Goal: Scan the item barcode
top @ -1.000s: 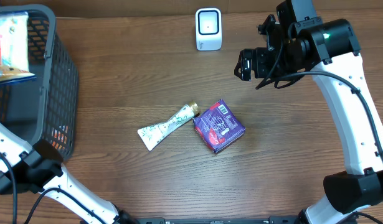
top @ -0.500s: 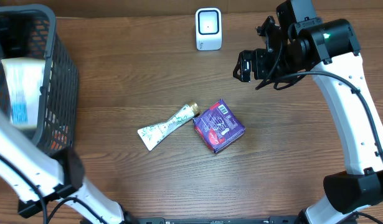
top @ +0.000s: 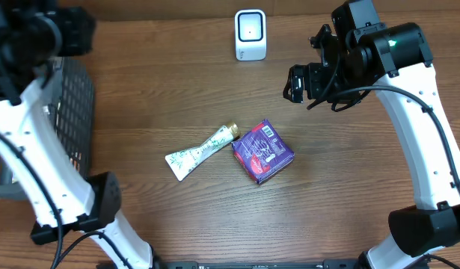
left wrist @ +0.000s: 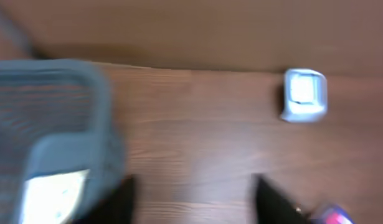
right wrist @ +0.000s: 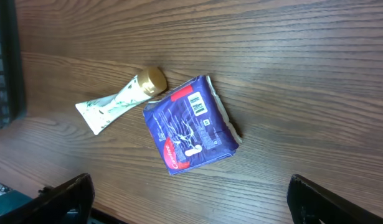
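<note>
A purple pack (top: 262, 152) with a barcode on its top lies mid-table, and the right wrist view shows the purple pack (right wrist: 191, 124) too. A white tube (top: 201, 152) with a gold cap lies just left of it. The white scanner (top: 250, 33) stands at the far edge; in the blurred left wrist view the scanner (left wrist: 305, 94) is at the right. My right gripper (top: 304, 82) hovers open above and right of the pack, empty (right wrist: 200, 205). My left gripper (top: 61, 33) is blurred at the far left over the basket, jaws apart and empty (left wrist: 194, 205).
A dark mesh basket (top: 74, 112) stands at the table's left edge. In the left wrist view the basket (left wrist: 66, 118) holds a white package (left wrist: 54, 196). The left arm's white links cross the left side of the table.
The left arm has swung up to the far left corner above the basket and its jaws have opened. The white package now lies in the basket. The right arm has barely moved.
</note>
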Robot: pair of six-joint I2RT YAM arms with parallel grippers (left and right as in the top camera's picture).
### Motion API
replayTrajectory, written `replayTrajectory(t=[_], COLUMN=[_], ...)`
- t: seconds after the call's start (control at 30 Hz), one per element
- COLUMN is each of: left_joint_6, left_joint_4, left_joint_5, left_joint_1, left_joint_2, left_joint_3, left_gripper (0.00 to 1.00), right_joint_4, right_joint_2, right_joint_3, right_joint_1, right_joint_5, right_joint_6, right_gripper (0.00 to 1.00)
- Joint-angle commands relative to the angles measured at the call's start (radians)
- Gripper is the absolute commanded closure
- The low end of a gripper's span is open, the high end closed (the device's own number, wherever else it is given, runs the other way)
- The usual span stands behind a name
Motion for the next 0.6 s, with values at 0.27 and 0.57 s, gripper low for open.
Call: replayTrajectory(t=[0.27,0.57], left_joint_6=[-0.05,0.002], left_joint_4=[0.027,-0.004], left_joint_5=[-0.095,-0.086], left_joint_1=[0.418,0.542], left_joint_2=[-0.004,0.259], left_joint_3=[0.002,-0.031], left_gripper=[0.0,0.0], right_joint_4=[0.002,0.019], right_joint_2=[-0.005,-0.005], right_joint_3=[0.016,0.016], right_joint_1=[0.003,0.003], right_joint_5=[0.016,0.017], right_joint_6=[-0.004,-0.005], right_gripper=[0.0,0.0])
